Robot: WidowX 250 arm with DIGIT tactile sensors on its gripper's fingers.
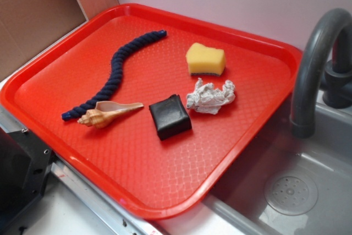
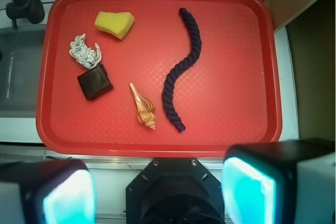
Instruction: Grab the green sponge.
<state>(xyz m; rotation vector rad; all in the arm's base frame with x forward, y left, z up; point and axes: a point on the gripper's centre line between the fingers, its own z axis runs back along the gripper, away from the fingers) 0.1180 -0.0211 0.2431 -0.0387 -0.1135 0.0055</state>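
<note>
On the red tray (image 2: 157, 140) we see the green sponge (image 2: 114, 24) upper left (untouched); our pincer (image 2: 157, 192) gapes wide, empty.

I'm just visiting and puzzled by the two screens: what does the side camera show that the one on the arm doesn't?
Only the exterior view shows the sink's drain and the sponge's dark layer, on its underside. Only the wrist view shows the gripper, jaws wide apart, above the tray's near edge. Both share the red tray, green sponge, paper wad, black block, seashell, blue rope and faucet.
</note>
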